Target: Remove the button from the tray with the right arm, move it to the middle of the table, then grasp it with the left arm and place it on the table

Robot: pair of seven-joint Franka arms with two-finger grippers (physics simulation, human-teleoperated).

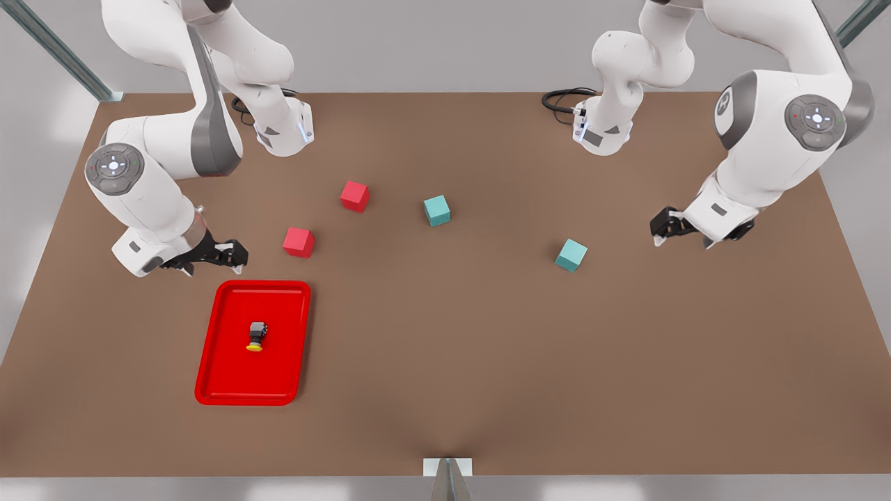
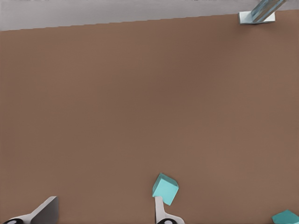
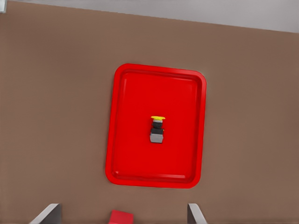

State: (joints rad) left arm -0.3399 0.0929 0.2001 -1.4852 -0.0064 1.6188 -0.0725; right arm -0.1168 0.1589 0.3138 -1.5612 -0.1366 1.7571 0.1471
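Observation:
The button (image 1: 256, 336) lies on its side in the middle of the red tray (image 1: 278, 362), its yellow cap toward the near table edge. The right wrist view shows the button (image 3: 157, 129) and the tray (image 3: 131, 135) from above. My right gripper (image 1: 233, 256) hovers open just beyond the tray's far rim, at the front view's left; its fingers (image 3: 50, 212) stand wide apart. On the front view's right, my left gripper (image 1: 661, 227) waits open over the brown table (image 1: 445, 362), far from the tray. Its fingertips (image 2: 46, 210) frame bare tabletop.
Two red cubes (image 1: 355, 195) (image 1: 298, 242) sit beyond the tray, the nearer one close to the right gripper. Two teal cubes (image 1: 436, 210) (image 1: 571, 255) lie mid-table; one teal cube (image 2: 165, 189) is near a left finger. A bracket (image 1: 447, 467) marks the near edge.

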